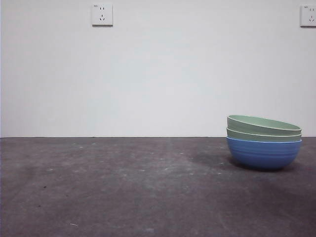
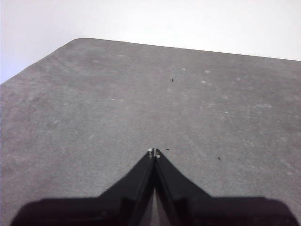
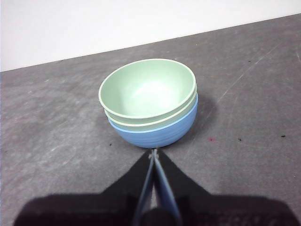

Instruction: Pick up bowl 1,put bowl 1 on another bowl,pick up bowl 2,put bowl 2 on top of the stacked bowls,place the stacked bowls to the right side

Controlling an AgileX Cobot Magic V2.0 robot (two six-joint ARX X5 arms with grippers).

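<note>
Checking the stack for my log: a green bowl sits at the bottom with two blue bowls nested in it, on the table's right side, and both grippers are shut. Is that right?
Not quite: the colours are swapped. In the stacked bowls, the blue bowl is at the bottom with two pale green bowls nested in it, as the front view shows. The rest holds: the stack is on the right, and the left gripper and right gripper are shut.
</note>
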